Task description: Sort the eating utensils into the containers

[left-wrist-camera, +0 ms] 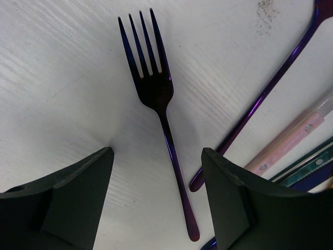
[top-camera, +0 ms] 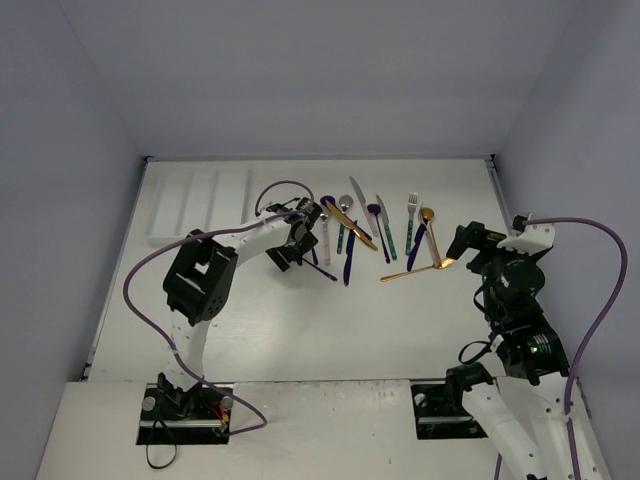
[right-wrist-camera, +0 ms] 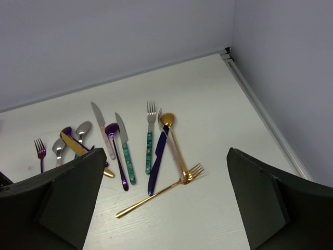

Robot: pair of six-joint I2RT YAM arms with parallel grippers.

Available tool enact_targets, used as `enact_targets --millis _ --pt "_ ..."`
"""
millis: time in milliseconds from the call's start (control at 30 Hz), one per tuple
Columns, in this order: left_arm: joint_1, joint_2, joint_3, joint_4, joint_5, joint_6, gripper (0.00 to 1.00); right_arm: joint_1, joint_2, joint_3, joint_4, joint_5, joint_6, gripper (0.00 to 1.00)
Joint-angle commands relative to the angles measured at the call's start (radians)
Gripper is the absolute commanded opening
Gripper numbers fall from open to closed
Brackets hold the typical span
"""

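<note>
Eating utensils (top-camera: 385, 232) are lying in a loose row at the middle of the far table, handles mostly pointing toward me. The white tray (top-camera: 200, 205) is sitting empty at the far left. My left gripper (top-camera: 298, 247) is hovering over the row's left end, much nearer the tray than my right gripper (top-camera: 465, 245), which is hanging off the row's right end.

Left wrist view: a purple fork (left-wrist-camera: 156, 94) is lying flat, tines pointing away and handle running back between the two black fingers (left-wrist-camera: 78, 192). The jaws are standing apart on either side of the handle, not touching it and squarely across its long axis. A purple handle (left-wrist-camera: 265, 94) and a pink handle (left-wrist-camera: 291, 140) are lying just to its right.

Right wrist view: the jaws are gaping wide with nothing between them, and a gold fork (right-wrist-camera: 156, 195) is lying nearest.
</note>
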Motion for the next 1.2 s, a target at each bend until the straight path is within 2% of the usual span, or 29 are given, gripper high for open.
enact_targets --millis 0,100,467,700,967,1167 --pt "0.018 -0.007 0.020 -0.056 0.005 -0.008 0.63 0.006 -0.018 -0.004 0.066 0.077 -0.002 1.00" --pt "0.021 0.004 0.006 -0.075 0.016 -0.015 0.59 0.006 -0.030 -0.010 0.066 0.085 0.002 1.00" --pt "0.057 0.036 -0.003 -0.159 0.002 0.045 0.30 0.006 -0.042 -0.011 0.066 0.081 0.006 1.00" --pt "0.074 -0.003 -0.025 -0.169 -0.054 0.144 0.23 0.006 -0.043 -0.012 0.066 0.072 0.010 1.00" --pt "0.084 -0.056 -0.034 -0.164 -0.094 0.349 0.19 0.006 -0.037 -0.008 0.066 0.066 0.011 1.00" --pt "0.087 -0.102 -0.094 -0.158 -0.105 0.419 0.09 0.006 -0.030 -0.006 0.066 0.060 0.018 1.00"
